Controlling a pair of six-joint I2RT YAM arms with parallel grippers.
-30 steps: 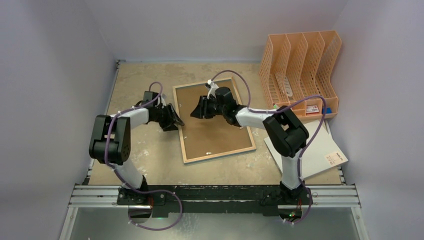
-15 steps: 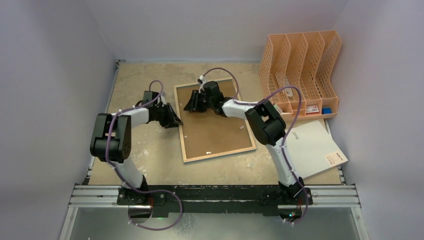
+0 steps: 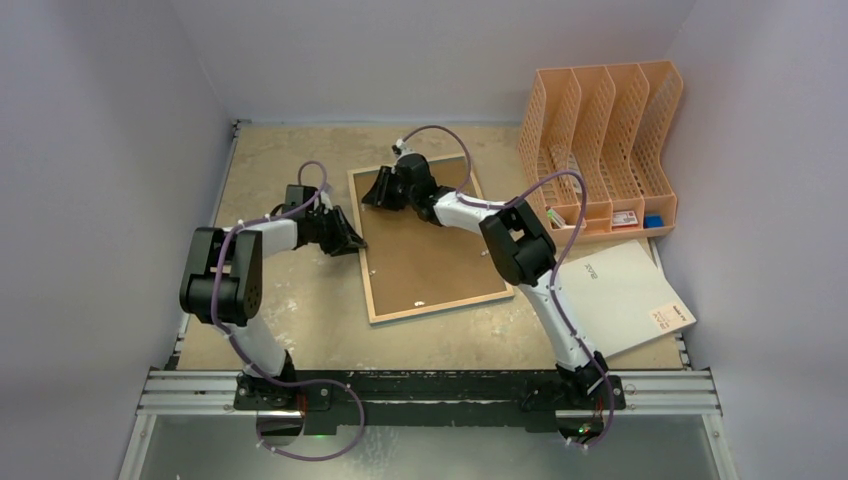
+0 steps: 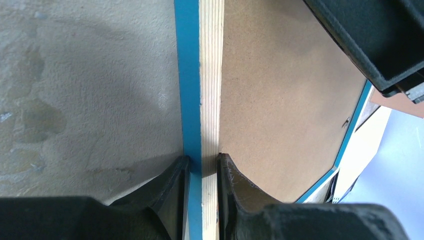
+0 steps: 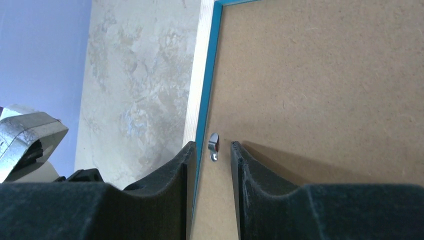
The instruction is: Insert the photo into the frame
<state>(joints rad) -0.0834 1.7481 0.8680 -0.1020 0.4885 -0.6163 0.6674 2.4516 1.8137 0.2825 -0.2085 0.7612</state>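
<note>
Pinching the left rail of the large thin rectangular picture frame [image 3: 440, 306], cyan-blue on its face and pale wood on its rear edges, the left gripper [image 4: 202, 162] is clenched on it. One black finger [image 4: 172, 185] presses the blue outer side and the other presses the inner side, by the plain brown backing board [image 3: 425, 250]. The frame lies rear side up near the middle of the mottled beige table [image 3: 280, 160], turned a little out of square, with the backing board filling its opening. Whether the gripped rail is raised off the table cannot be told.

The right gripper [image 5: 210, 150] reaches to the frame's far left corner with its jaws partly apart. A small silver metal clip [image 5: 213, 146] on the backing board, just inside the blue rail, stands between the fingers with a gap on its right side, so nothing is grasped.

At the far right of the table stands a peach plastic file organiser [image 3: 600, 130]. A white flat sheet with small print [image 3: 625, 295] lies near it, by the frame's right edge.
</note>
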